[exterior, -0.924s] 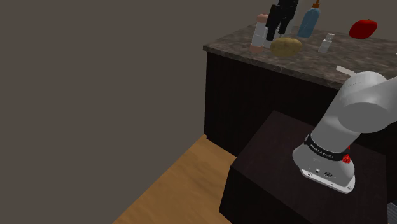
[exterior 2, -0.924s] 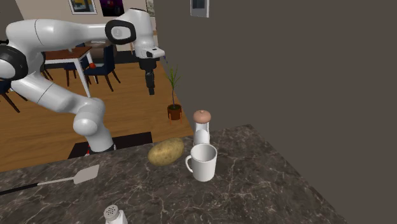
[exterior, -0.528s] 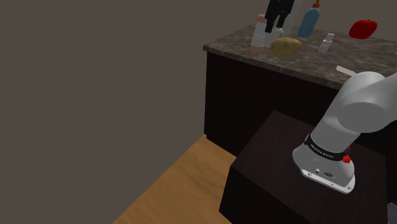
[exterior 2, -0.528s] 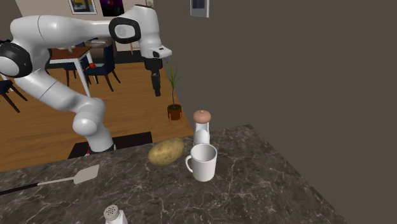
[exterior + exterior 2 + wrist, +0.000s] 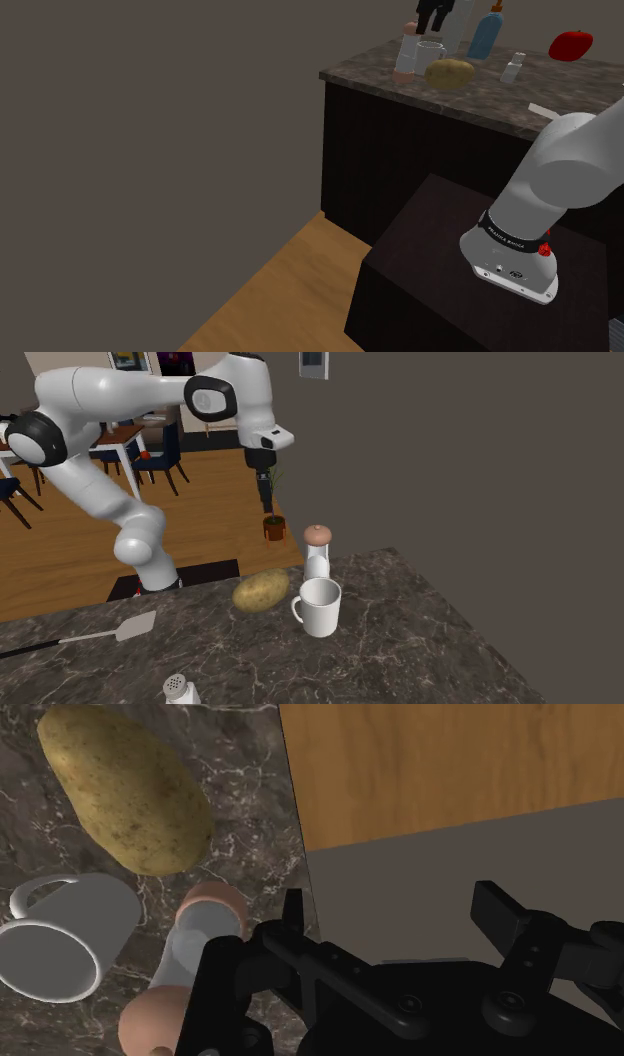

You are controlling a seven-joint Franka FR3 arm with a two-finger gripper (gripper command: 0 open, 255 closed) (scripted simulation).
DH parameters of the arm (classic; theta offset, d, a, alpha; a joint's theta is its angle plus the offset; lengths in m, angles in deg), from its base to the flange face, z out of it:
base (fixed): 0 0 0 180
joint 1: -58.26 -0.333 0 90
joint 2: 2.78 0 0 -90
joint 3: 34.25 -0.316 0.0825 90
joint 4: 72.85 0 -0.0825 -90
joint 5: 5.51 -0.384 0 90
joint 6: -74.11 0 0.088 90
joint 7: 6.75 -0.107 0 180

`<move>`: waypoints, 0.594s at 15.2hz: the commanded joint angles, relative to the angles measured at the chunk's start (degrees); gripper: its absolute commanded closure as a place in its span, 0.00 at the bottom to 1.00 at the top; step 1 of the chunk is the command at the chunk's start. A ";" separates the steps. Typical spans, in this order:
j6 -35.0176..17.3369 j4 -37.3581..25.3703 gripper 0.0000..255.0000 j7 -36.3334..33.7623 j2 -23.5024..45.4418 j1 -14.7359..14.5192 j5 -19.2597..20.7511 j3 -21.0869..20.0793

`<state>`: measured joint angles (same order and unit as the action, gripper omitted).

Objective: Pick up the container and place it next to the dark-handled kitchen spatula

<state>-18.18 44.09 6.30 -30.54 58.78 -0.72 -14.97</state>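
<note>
So the white handled mug (image 5: 320, 607), only white wall showing inside, sits upright lower-middle on the dark veined counter (image 5: 420, 642) just beside a brown potato (image 5: 261, 590), with the black gripper (image 5: 266, 502) hanging well above it toward upper-left, fingers spread apart.

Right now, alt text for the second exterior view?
A white arm's black gripper hangs above and left of a tan-capped white container at the far edge of a dark marbled counter. A white mug and a potato sit by the container; a dark-handled spatula lies at the left.
</note>
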 commanded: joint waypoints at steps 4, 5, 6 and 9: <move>0.64 -10.80 0.00 8.37 10.71 0.01 -3.80 7.56; 1.03 -13.13 0.00 10.07 13.00 0.09 -4.97 9.01; 1.51 -15.57 0.00 11.81 15.39 0.24 -6.30 10.45; 3.68 -23.65 0.00 17.33 23.38 1.36 -11.33 14.67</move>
<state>-15.27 22.98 21.79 -9.64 59.75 -10.36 -1.61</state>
